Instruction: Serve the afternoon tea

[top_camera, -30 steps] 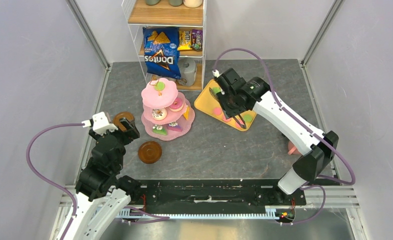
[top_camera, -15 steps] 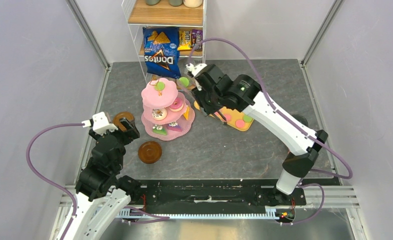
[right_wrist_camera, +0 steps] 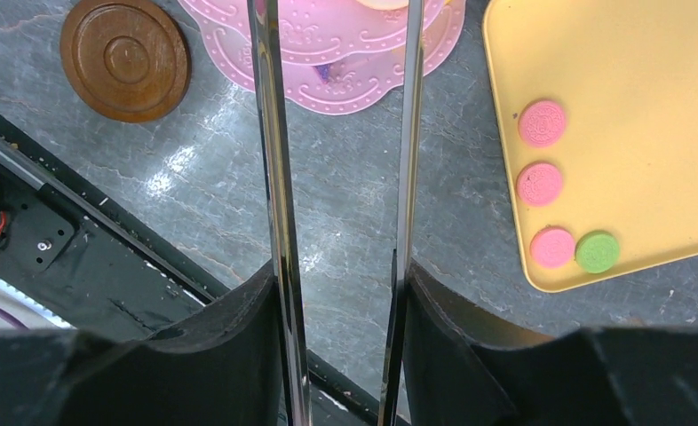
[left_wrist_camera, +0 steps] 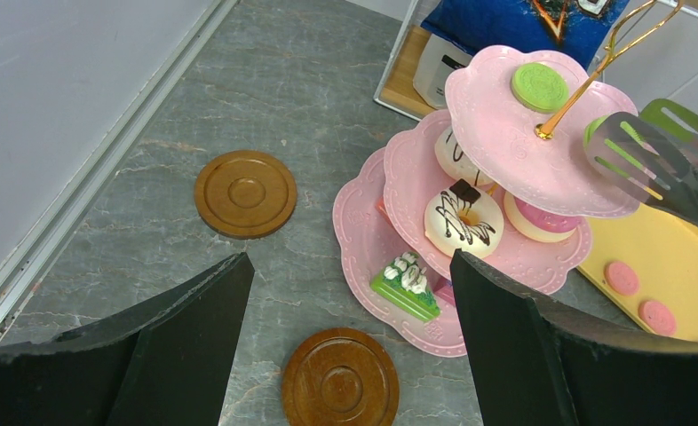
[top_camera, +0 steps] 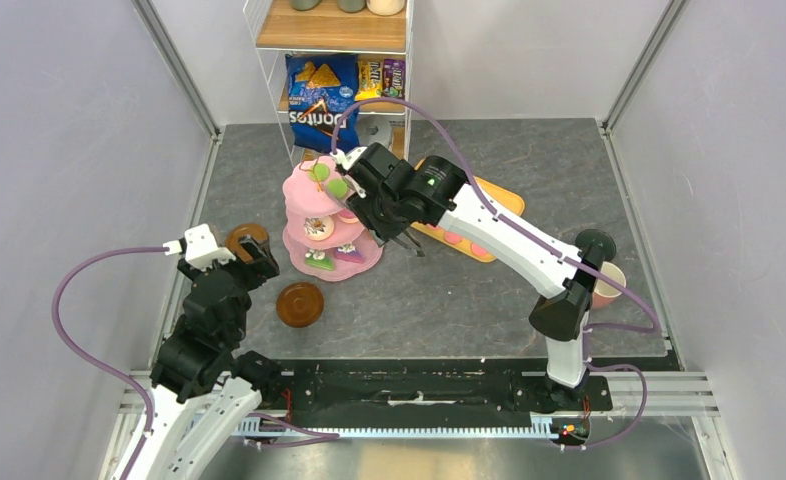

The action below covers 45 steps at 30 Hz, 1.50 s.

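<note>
The pink three-tier stand [top_camera: 304,192] [left_wrist_camera: 505,142] carries donuts [left_wrist_camera: 464,219], a green cake slice [left_wrist_camera: 406,284] and one green macaron [left_wrist_camera: 540,86] on its top tier. My right gripper [top_camera: 374,200] [right_wrist_camera: 341,284] holds the metal tongs [right_wrist_camera: 279,177] [left_wrist_camera: 647,164]. The tong tips have let go of a second green macaron [top_camera: 338,187] on the right side of the top tier. My left gripper [top_camera: 254,258] [left_wrist_camera: 350,262] is open and holds nothing, above two brown saucers [left_wrist_camera: 245,193] [left_wrist_camera: 340,383] to the left of the stand.
A yellow tray [right_wrist_camera: 630,106] right of the stand holds three pink macarons [right_wrist_camera: 542,122] and a green one [right_wrist_camera: 598,252]. A pink mug [top_camera: 609,284] stands by the right arm's elbow. The shelf [top_camera: 334,30] with the blue Doritos bag [top_camera: 321,100] stands behind.
My right arm has swung left from the yellow tray to the stand's top tier, carrying a green macaron in the tongs. The left arm has not moved.
</note>
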Tool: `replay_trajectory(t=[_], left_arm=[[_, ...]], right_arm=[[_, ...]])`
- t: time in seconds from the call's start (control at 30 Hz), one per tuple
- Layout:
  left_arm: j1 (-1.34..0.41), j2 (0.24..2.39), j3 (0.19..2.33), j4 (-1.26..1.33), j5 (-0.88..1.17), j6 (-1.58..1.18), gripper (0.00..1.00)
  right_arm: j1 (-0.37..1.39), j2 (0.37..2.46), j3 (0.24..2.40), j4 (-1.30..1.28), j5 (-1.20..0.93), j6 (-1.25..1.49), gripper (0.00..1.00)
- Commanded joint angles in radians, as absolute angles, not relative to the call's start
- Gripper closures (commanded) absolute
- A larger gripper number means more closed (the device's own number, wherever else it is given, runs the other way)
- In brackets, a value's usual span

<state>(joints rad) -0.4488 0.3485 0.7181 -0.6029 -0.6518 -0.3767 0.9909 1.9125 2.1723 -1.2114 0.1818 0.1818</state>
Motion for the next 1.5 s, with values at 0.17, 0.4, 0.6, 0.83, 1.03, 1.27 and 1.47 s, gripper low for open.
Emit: replay_trajectory(t=[0.17, 0.4, 0.6, 0.83, 1.03, 1.27, 1.47], left_arm=[[-0.442, 0.339, 0.715, -0.572, -0.656, -0.402, 0.10], [-0.442, 0.339, 0.715, -0.574, -0.655, -0.401, 0.10], [-0.443, 0.338, 0.715, -0.574, -0.654, -0.401, 0.10], [-0.443, 0.338, 0.715, -0.575, -0.655, -0.401, 0.10], [-0.442, 0.338, 0.715, -0.575, -0.656, -0.403, 0.10], [-0.442, 0.339, 0.715, -0.575, -0.654, -0.403, 0.10], [-0.442, 0.346, 0.715, -0.575, -0.653, -0.403, 0.10]], right_arm=[[0.991, 1.910, 2.203, -1.180, 0.195, 0.169, 0.44], [0.991, 1.879, 2.189, -1.152, 0.196, 0.167, 0.40], [0.988, 1.796, 2.128, -1.132, 0.269, 0.165, 0.39], [0.925, 1.688, 2.007, -1.130, 0.328, 0.204, 0.38], [0.812, 1.576, 1.849, -1.129, 0.296, 0.257, 0.38], [0.679, 1.461, 1.593, -1.103, 0.248, 0.289, 0.38], [0.610, 1.456, 1.448, -1.099, 0.268, 0.285, 0.38]])
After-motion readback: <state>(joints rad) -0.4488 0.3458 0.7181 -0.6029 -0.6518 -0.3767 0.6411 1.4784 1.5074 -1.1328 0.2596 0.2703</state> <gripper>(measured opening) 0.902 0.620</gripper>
